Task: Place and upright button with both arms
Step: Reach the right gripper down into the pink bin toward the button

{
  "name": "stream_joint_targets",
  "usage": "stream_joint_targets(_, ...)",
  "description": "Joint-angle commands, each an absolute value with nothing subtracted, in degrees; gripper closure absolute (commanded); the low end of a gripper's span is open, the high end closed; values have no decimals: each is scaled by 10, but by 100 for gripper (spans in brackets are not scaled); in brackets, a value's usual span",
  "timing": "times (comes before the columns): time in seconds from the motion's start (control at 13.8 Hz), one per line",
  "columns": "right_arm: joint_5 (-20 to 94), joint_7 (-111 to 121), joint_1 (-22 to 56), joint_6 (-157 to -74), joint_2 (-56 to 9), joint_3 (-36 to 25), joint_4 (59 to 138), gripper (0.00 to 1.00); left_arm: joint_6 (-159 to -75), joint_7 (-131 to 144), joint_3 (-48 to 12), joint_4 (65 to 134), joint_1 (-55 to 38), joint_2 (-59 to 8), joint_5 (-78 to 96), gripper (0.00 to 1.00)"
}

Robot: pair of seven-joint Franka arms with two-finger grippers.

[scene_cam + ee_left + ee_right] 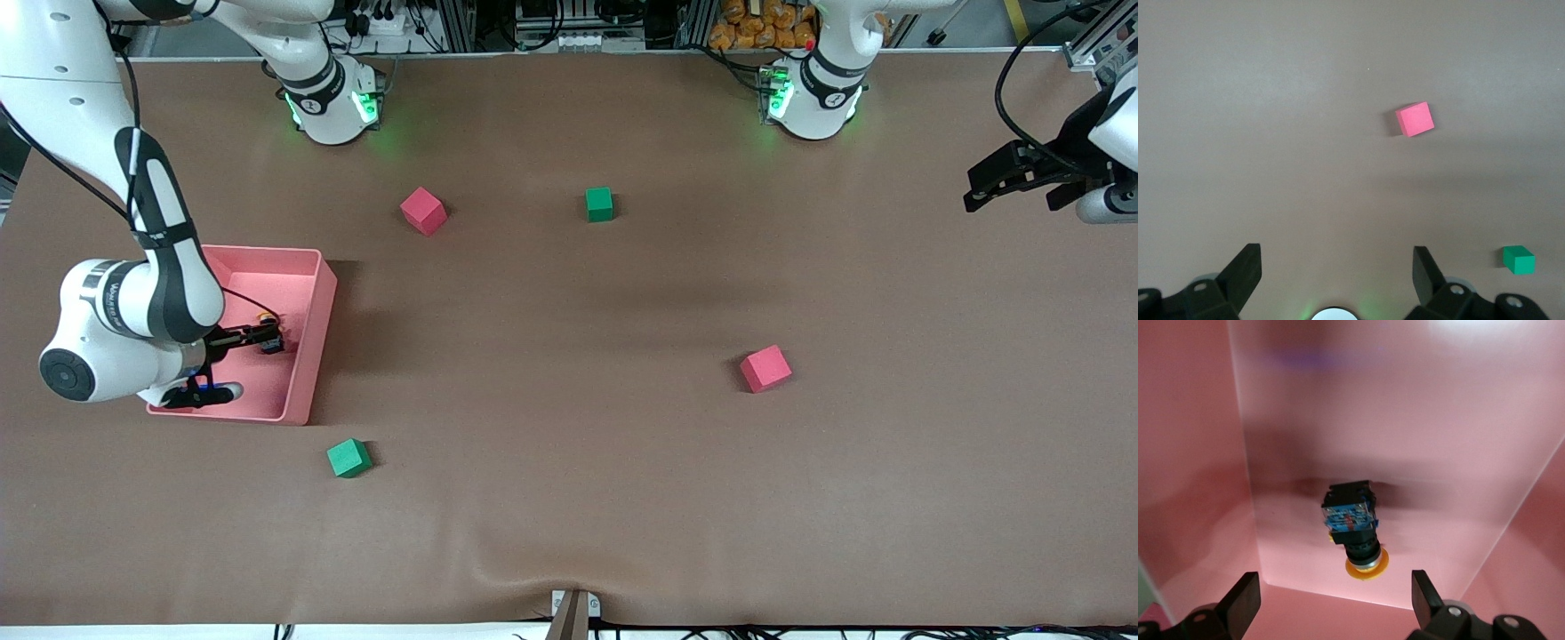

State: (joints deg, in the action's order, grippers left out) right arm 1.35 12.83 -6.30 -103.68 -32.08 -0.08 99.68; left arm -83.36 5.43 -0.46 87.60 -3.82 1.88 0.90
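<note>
Right gripper (1331, 600): jaws wide, empty, inside the pink tray (302, 258), poised just short of the button (1353, 528), which apparently lay on its side on the tray floor. A sound grasp would straddle the black body, sparing the orange cap. Left gripper (1337, 270): wide, empty, waiting well away from the tray.

In the front view the right arm (133, 293) covers part of the tray (307, 356) and most of the right tool (253, 338) — the button (269, 340) barely shows. The left tool (1022, 178) is cut off by that view's edge.
</note>
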Motion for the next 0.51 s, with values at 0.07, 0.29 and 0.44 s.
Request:
stream_joint_targets(0.07, 16, 151, -69, -1046, -311, -12, 1032, 0, -837, 47, -9, 869, -33, 22, 3, 0)
stream_joint_targets(0.29, 18, 145, -67, -1070, -316, -12, 1051, 0, -837, 46, -10, 868, -33, 20, 3, 0)
stream_joint_targets(0.44, 18, 143, -63, -1087, -326, -12, 1052, 0, -838, 46, -9, 867, -33, 15, 1, 0)
